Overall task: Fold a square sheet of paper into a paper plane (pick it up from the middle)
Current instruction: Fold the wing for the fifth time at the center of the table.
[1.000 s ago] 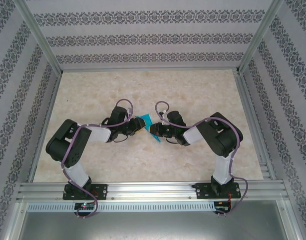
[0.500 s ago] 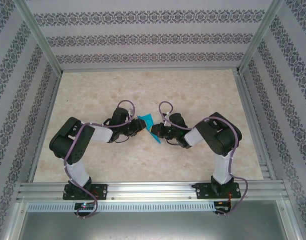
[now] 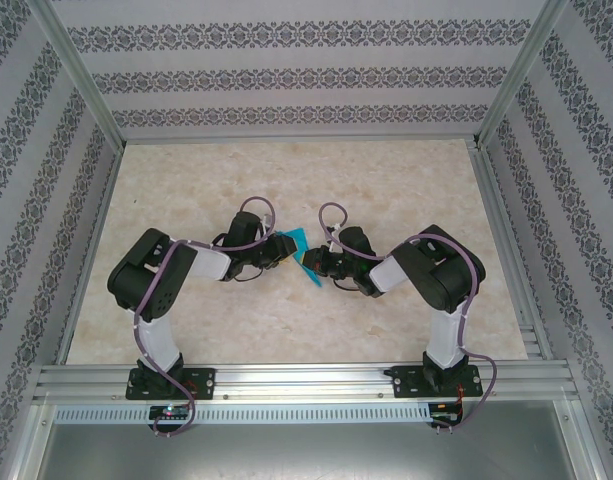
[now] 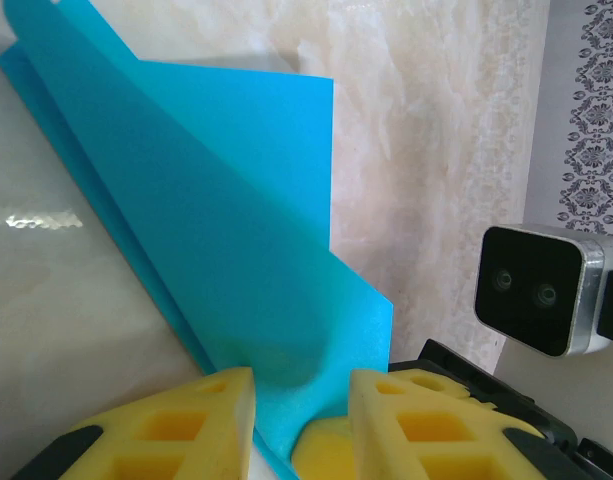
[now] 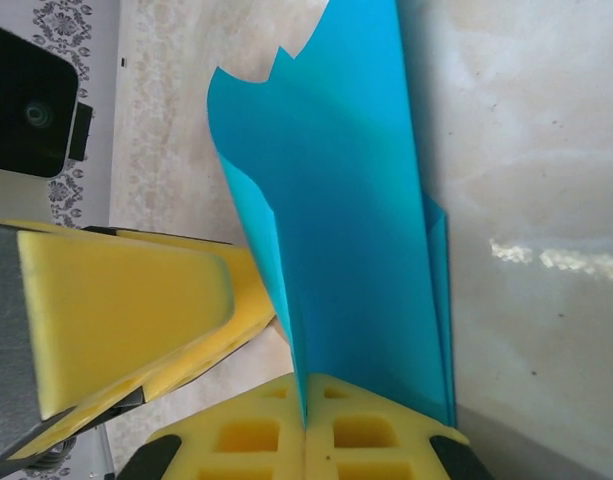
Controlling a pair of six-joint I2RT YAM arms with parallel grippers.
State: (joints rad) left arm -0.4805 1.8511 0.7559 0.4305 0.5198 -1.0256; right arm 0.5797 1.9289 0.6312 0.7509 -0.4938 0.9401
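Now, compared with one second ago, the left arm's elbow has shifted right in the top view. The left fingers (image 3: 278, 250) have come closer to the paper (image 3: 299, 242) and to the right fingers (image 3: 314, 263). The right arm has hardly moved. The paper stays over the middle of the desk (image 3: 286, 170), between the two wrists.

Left wrist view: the left fingers stand apart, with the lower part of the paper in the gap between them. The paper rises from the gap as a folded sheet with layered edges.

Right wrist view: the right fingers are pressed together on the paper's edge, gripping it. One left finger lies just beside them, left of the paper.
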